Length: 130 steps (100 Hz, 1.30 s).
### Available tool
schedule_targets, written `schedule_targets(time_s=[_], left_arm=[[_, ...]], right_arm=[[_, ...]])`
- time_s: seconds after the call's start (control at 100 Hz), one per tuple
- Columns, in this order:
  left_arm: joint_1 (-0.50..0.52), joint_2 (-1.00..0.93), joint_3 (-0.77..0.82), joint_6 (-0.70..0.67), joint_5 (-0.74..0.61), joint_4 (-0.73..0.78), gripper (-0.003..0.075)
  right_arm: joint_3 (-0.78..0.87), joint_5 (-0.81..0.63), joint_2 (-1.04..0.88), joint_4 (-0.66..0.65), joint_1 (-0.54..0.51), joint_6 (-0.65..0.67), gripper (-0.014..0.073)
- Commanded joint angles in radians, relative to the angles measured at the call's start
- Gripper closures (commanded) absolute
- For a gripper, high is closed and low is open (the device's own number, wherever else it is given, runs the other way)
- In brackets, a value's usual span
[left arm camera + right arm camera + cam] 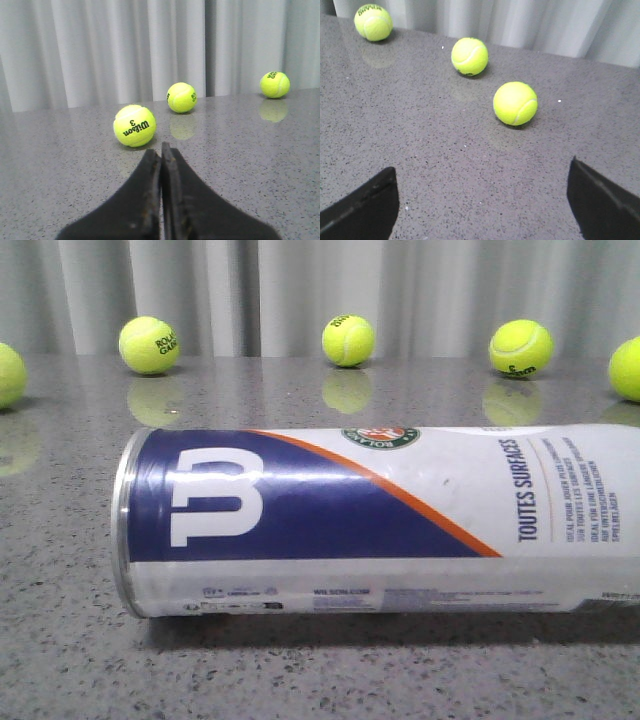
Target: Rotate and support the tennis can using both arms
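Note:
The tennis can (pixel 380 520) lies on its side on the grey table, close to the front camera. Its silver rim (pixel 124 525) faces left and its right end runs out of view. Its white-and-navy label has an orange stripe. Neither arm shows in the front view. My left gripper (pixel 161 147) is shut and empty, low over the table, pointing at a Wilson ball (pixel 134 125). My right gripper (pixel 481 167) is wide open and empty, over bare table. The can shows in neither wrist view.
Several yellow-green tennis balls stand along the table's back: one at left (pixel 149 345), one in the middle (pixel 348 341), one at right (pixel 520 348), more at both edges. Grey curtains hang behind. Balls (pixel 515 103) (pixel 469 56) lie ahead of the right gripper.

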Motion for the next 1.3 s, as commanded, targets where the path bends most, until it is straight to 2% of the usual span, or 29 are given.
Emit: schedule_targets(time_s=[0.0,0.17,0.27,0.34,0.53,0.63,1.29], left_arm=[[0.002,-0.038,0.049,-0.010,-0.080,-0.001,0.0741],[0.002,-0.038,0.049,-0.010,-0.080,-0.001,0.0741],[0.002,-0.038,0.049,-0.010,-0.080,-0.001,0.0741],[0.002,-0.038,0.049,-0.010,-0.080,-0.001,0.0741],[0.002,-0.038,0.049,-0.010,-0.080,-0.001,0.0741],[0.002,-0.038,0.049,-0.010,-0.080,-0.001,0.0741],[0.002,-0.038,0.049,-0.010,-0.080,-0.001,0.0741]], right_arm=[[0.037,-0.146,-0.079,0.007,-0.006,0.001,-0.0053],[0.092,-0.196,-0.165,0.007,-0.006,0.001,-0.0048],[0.095,-0.194,-0.167,0.007,-0.006,0.001,0.0018],[0.095,-0.195,-0.167,0.007,-0.006,0.001,0.0121],[0.095,-0.194,-0.167,0.007,-0.006,0.001,0.0511],[0.095,-0.186,-0.167,0.007,-0.006,0.001,0.0667],[0.096,-0.183,-0.167,0.007,-0.006,0.001,0.0659]])
